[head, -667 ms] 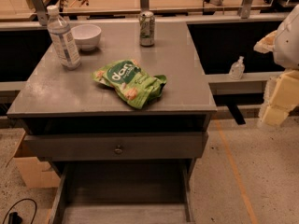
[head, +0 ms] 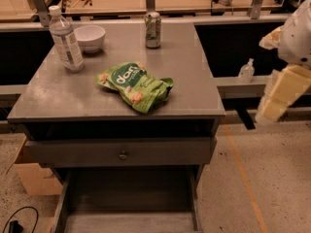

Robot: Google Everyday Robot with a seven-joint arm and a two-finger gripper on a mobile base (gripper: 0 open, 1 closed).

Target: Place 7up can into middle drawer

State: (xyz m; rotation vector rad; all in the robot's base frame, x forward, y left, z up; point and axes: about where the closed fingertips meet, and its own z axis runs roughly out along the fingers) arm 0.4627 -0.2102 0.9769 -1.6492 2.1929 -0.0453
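Note:
The 7up can (head: 152, 29) stands upright at the back middle of the grey cabinet top (head: 194, 81). It is green and silver. The middle drawer (head: 129, 221) is pulled out at the bottom of the view, showing a bare grey floor and low side walls. My gripper (head: 274, 103), with pale yellow fingers, hangs off the right side of the cabinet, in the air beyond its right edge. It is far from the can and holds nothing that I can see.
A clear plastic bottle (head: 65, 40) and a white bowl (head: 89, 37) stand at the back left. A green snack bag (head: 136, 87) lies mid-top. A shut drawer front with a knob (head: 123, 155) sits above the open drawer. A cardboard box (head: 31, 176) is on the floor at the left.
My gripper has shifted slightly to the left, towards the cabinet's right edge. The can, bag, bottle and bowl have not moved.

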